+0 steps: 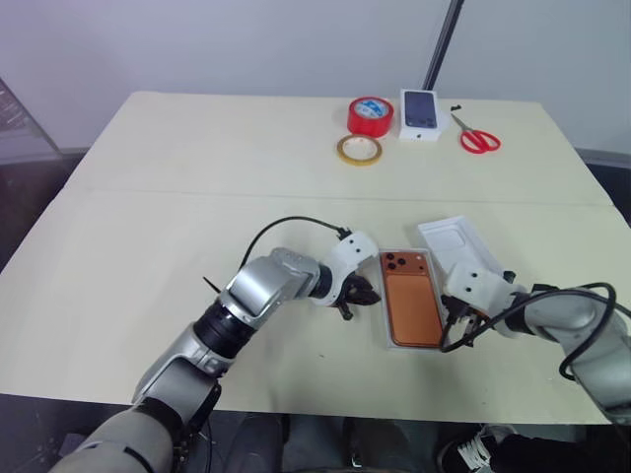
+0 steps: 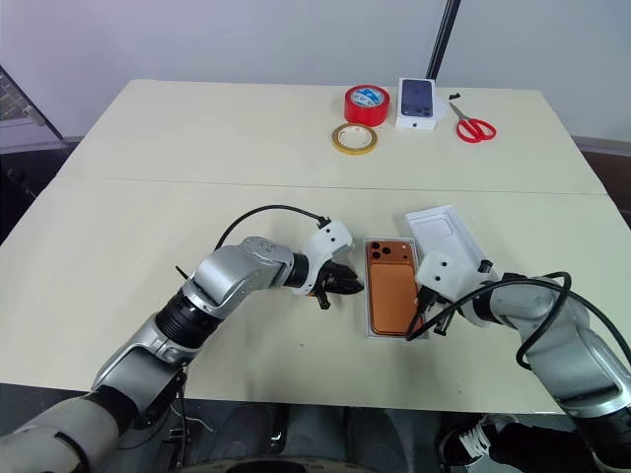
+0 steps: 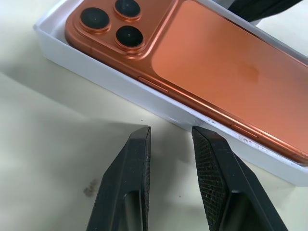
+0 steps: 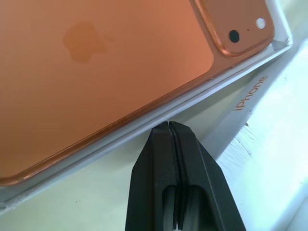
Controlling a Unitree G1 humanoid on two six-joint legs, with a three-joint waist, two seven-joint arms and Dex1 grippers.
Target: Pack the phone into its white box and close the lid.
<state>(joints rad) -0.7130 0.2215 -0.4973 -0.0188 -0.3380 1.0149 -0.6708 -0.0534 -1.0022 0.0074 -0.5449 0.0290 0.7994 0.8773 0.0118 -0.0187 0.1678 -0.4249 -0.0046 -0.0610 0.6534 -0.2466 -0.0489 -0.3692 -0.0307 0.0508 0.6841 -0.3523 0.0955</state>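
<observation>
The copper-orange phone point(image 1: 412, 301) lies camera side up inside the white box point(image 3: 120, 86), near the table's front middle. My left gripper point(image 3: 171, 132) sits on the table just left of the box's long wall. It is open, with a narrow gap between its fingers and nothing in them. My right gripper point(image 4: 168, 126) is shut and empty, its tip against the box's right wall. The white lid point(image 1: 452, 239) lies just behind and to the right of the box, touching its far corner.
At the table's far edge stand a red tape roll point(image 1: 370, 115), a yellow tape ring point(image 1: 359, 150), a small white carton with a dark phone picture point(image 1: 419, 113) and red-handled scissors point(image 1: 478, 138). The table's front edge runs close below both arms.
</observation>
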